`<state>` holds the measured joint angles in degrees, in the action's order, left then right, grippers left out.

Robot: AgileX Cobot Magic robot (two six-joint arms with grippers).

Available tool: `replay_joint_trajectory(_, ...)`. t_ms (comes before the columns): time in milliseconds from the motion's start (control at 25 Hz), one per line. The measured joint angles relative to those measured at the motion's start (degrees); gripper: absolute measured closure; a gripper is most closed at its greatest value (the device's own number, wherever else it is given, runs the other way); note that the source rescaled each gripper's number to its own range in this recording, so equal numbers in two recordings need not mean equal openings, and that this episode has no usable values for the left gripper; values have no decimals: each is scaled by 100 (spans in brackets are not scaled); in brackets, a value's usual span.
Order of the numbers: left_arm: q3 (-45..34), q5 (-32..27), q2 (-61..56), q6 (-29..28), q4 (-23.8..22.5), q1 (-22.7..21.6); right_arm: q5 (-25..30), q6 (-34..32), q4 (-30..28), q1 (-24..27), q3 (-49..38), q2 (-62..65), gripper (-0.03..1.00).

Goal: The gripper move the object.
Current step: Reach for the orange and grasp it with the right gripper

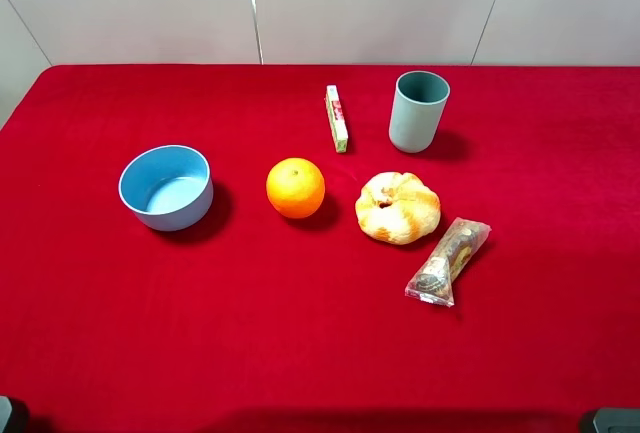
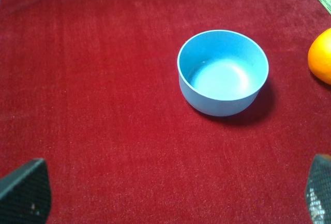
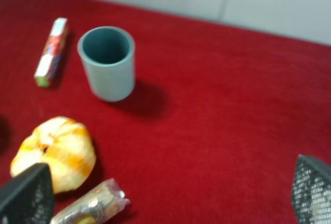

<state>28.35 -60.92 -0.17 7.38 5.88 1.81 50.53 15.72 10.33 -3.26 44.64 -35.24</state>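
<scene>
Orange (image 1: 295,188) untouched, mid-desk — between blue bowl (image 1: 166,187) and bun (image 1: 398,207).
Both jaws gape wide, empty; I'd bring the left down straight over it, clear of the bowl.

Tabletop (image 1: 100,333) is covered in plain deep red cloth. Bowl (image 1: 170,215) is coloured light blue inside and out. Orange (image 1: 295,188) is seen bright orange, skin dimpled. Bun (image 1: 398,207) is golden tan with paler patches. Cup (image 1: 412,128) is finished grey-green. Stick pack (image 1: 337,118) is white, printed red and green. Wrapper (image 1: 448,261) is clear, contents brown. Left fingers (image 2: 23,193) and right fingers (image 3: 310,190) are black, fine mesh pattern.
</scene>
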Motion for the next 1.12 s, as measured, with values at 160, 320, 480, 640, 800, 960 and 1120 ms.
replay_joint_trajectory(160,0,0,0,0,0,0,37,835,294,-148,419,-986,-3)
replay_joint_trajectory(320,0,0,0,0,0,0,54,1111,117,-778,797,-1796,-3)
replay_joint_trajectory(480,0,0,0,0,0,0,106,1139,-210,-1465,1241,-2605,-3)
replay_joint_trajectory(640,0,0,0,0,0,0,310,1152,-286,-1975,1749,-3354,-3)
replay_joint_trajectory(800,0,0,0,0,0,0,681,1152,-291,-2269,2319,-4001,-3)
replay_joint_trajectory(960,0,0,0,0,0,0,958,1152,-297,-2497,2842,-4600,-3)
replay_joint_trajectory(1120,0,0,0,0,0,0,1226,1152,-297,-2746,3261,-5135,-3)
